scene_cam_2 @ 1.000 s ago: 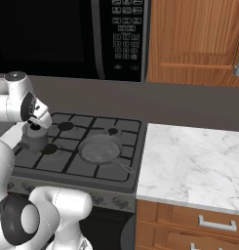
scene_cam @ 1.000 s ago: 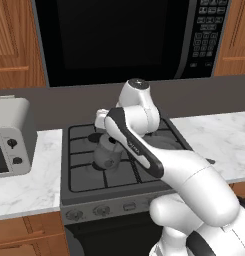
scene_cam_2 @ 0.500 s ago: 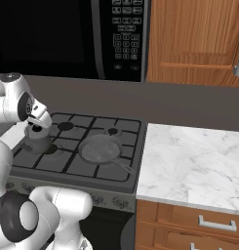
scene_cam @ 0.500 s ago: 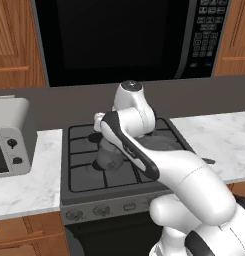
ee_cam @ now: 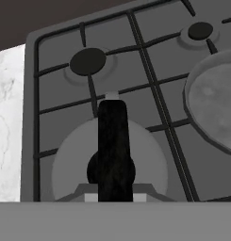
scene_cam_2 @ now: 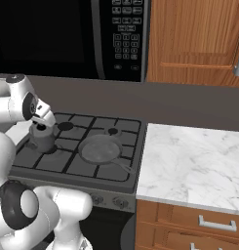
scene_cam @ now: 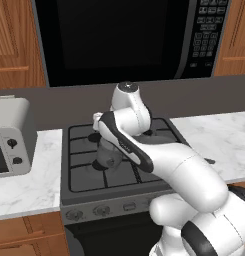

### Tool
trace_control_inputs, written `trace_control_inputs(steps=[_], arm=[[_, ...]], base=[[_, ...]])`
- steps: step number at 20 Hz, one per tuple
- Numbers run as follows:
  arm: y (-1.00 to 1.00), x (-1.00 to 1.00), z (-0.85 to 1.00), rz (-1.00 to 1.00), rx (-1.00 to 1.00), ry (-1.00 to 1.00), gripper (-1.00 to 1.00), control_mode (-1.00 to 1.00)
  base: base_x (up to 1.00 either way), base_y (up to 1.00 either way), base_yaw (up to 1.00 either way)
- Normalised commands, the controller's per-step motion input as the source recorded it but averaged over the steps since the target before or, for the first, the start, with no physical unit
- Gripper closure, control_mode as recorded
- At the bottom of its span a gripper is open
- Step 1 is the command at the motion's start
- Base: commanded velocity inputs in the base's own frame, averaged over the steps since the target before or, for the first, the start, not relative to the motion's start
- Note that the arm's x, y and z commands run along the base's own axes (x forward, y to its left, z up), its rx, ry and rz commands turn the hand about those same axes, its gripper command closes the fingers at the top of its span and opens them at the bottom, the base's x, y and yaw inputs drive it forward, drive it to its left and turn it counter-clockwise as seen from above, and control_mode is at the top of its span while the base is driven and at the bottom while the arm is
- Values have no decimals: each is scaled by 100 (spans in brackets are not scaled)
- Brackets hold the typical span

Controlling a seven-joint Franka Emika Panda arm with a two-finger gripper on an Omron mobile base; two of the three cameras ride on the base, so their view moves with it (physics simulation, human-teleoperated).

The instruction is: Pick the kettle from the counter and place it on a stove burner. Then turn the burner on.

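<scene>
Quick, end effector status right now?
End effector: shut on the kettle by its black handle, over the stove grates.

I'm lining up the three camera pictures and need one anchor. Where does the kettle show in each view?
Left base view: the kettle is held left of centre above the stove's front left grate, partly behind the arm.
Right base view: the kettle is at the left, just under the gripper.
Hand view: the kettle is at bottom centre, seen from above, its black handle running up the picture.
Shared landmark: the grey pan on the stove beside it.
</scene>
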Motion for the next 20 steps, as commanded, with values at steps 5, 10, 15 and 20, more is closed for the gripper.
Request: trace_control_inputs(steps=[5, 10, 15, 20], arm=[[0, 30, -10, 0, 0, 0, 100, -100], [0, 23, -15, 0, 0, 0, 100, -100], [2, 12, -16, 0, 0, 0, 100, -100], [14, 3, -11, 0, 0, 0, 100, -100]], base=[[0, 0, 0], [0, 0, 0], [0, 0, 0], [0, 0, 0]])
